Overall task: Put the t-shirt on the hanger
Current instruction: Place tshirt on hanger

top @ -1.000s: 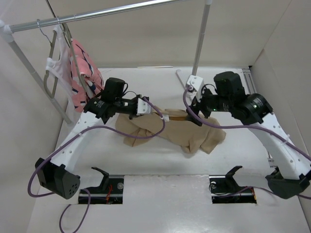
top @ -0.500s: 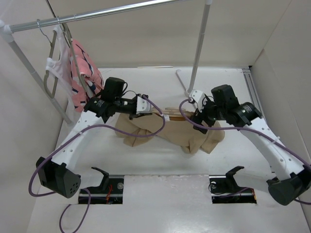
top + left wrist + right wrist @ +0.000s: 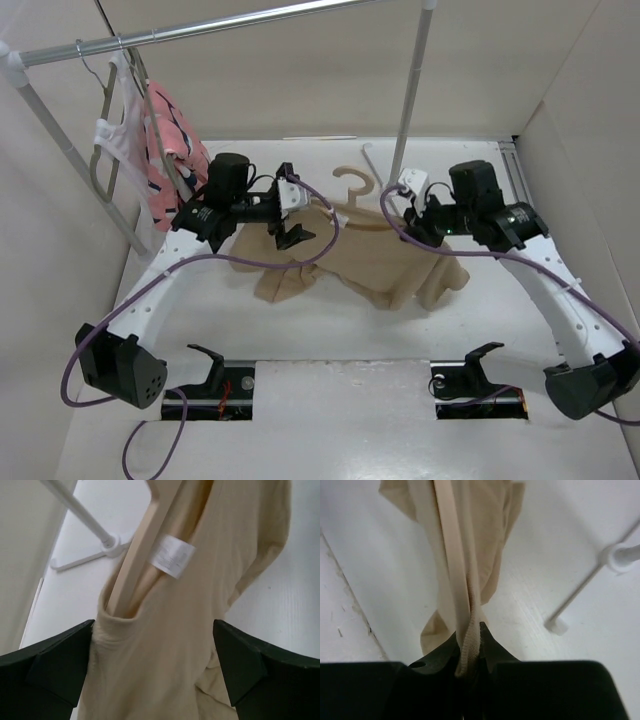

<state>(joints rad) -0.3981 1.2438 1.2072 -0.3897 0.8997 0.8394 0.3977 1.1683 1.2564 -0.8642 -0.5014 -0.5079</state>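
Note:
The tan t-shirt (image 3: 375,265) lies crumpled mid-table, its neck end lifted. The pale hanger (image 3: 352,186) shows its hook behind the shirt. In the left wrist view the hanger's arm (image 3: 137,560) runs into the shirt's neck opening beside the white label (image 3: 172,556). My left gripper (image 3: 293,207) stands open at the shirt's left end, and its fingers (image 3: 55,672) flank the t-shirt (image 3: 165,645) without pressing it. My right gripper (image 3: 408,205) is shut on the ribbed neck edge of the t-shirt (image 3: 469,630), with the hanger's arm (image 3: 447,535) running straight ahead of it.
A clothes rack's rail (image 3: 200,30) crosses the back, with a pink patterned garment (image 3: 178,160) and a white one (image 3: 112,140) hung at left. Its right post (image 3: 410,90) and foot (image 3: 620,555) stand just behind my right gripper. Walls enclose both sides.
My left gripper let go of the shirt and opened wide. The right gripper closed on the neck edge. Shirt and hanger shifted toward the back, and the hanger's hook now shows.

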